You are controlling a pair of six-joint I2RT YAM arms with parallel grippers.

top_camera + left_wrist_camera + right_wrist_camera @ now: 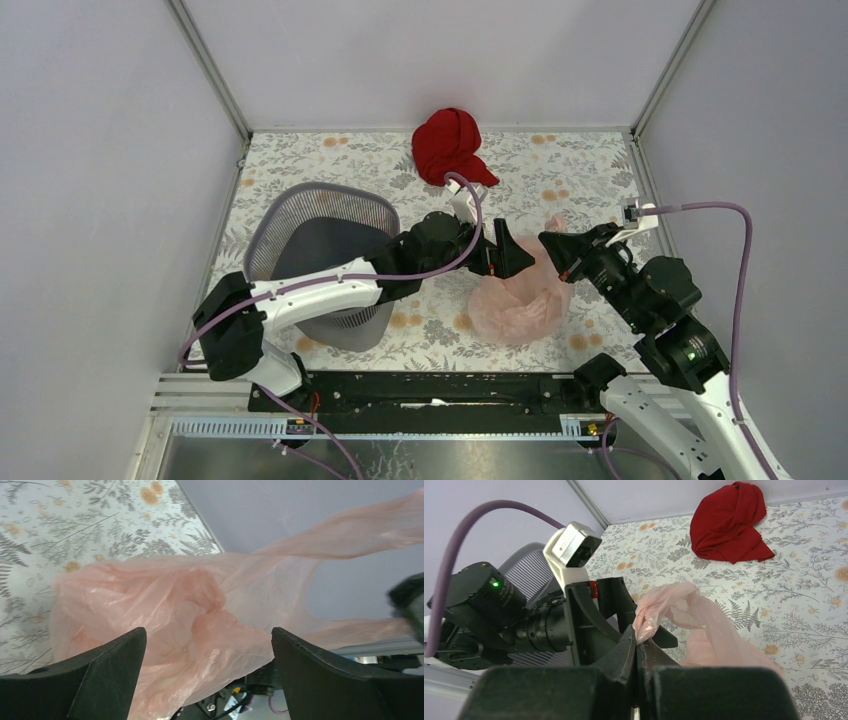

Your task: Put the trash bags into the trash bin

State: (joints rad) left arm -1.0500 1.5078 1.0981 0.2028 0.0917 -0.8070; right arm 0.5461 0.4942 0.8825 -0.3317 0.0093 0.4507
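Note:
The pale pink trash bag lies crumpled on the floral table, right of centre. My right gripper is shut on its upper edge and holds that edge lifted; the pinch shows in the right wrist view, with the bag trailing down to the right. My left gripper is open, its jaws spread wide right next to the bag's raised part, with film between the fingers. The grey mesh trash bin stands at the left, under my left arm.
A dark red cloth bundle lies at the back centre by the wall, also in the right wrist view. Grey walls close the table on three sides. The two grippers are very close together over the bag.

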